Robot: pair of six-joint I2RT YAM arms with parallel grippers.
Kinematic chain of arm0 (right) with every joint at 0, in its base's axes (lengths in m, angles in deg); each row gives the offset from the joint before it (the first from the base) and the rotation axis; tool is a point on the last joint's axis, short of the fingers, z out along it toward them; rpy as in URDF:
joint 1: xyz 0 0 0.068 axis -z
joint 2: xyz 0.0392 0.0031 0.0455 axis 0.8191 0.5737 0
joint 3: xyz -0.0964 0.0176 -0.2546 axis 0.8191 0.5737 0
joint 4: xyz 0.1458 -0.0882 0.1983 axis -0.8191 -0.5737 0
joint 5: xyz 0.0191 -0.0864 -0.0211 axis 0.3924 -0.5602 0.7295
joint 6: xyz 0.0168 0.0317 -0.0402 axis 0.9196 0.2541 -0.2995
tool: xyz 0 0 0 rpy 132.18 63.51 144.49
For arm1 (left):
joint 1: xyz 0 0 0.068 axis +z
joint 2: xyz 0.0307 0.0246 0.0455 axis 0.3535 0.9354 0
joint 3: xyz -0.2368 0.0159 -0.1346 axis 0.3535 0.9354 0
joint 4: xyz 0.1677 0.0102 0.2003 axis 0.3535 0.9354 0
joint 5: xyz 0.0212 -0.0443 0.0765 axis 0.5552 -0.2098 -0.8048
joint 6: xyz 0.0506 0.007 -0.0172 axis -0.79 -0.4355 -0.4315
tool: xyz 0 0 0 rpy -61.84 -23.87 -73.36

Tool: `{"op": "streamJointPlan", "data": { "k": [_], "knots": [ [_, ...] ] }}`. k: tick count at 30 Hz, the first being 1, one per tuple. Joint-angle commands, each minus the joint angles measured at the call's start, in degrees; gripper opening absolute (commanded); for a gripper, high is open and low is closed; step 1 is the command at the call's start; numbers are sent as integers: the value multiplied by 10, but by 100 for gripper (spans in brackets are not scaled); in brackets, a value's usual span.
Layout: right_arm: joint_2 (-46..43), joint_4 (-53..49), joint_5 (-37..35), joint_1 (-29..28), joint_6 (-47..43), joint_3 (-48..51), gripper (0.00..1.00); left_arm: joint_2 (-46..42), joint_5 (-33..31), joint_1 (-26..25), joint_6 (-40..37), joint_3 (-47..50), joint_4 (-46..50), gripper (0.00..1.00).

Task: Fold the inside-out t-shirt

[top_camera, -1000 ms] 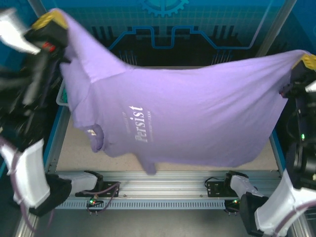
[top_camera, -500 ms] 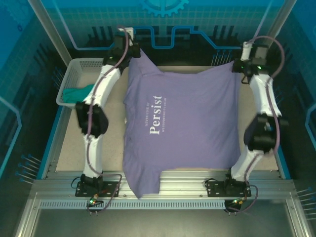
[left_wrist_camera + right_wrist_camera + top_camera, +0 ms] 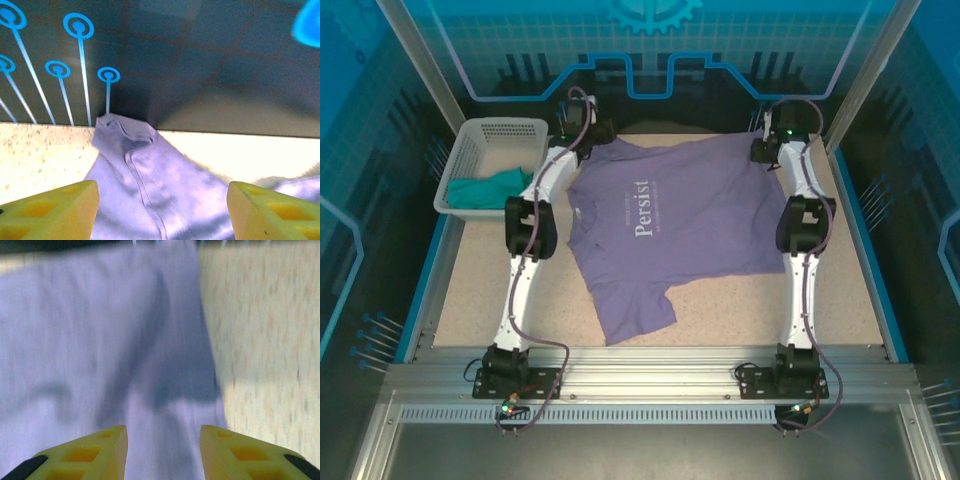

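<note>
Both jaws have opened, and the t-shirt now lies flat.

Far-left corner: blocked by basket, teal garment held inside.
Centre: table covered by t-shirt, laid flat and low.
Left lane: crossed by left arm, stretched from near rail to far edge.
Right lane: crossed by right arm, laid along the shirt's right edge.
Far edge: closed off by back wall, close behind both wrists.
Near strip: bare tabletop left between shirt and rail.
Right margin: bare tabletop left outside the right arm.
</note>
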Motion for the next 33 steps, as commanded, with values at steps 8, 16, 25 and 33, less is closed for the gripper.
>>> {"op": "streamJointPlan", "data": {
  "k": [8,16,25,33],
  "knots": [
    [-468,68,-15,28,113,574,50,-487,117,-66,196,648,-192,70],
    [-611,61,-20,150,160,794,51,-680,122,-173,154,875,-120,72],
    [-575,59,2,181,180,844,48,-750,150,-214,165,992,-109,72],
    [-518,80,16,194,179,816,45,-742,128,-214,130,988,-95,73]
  ]
}}
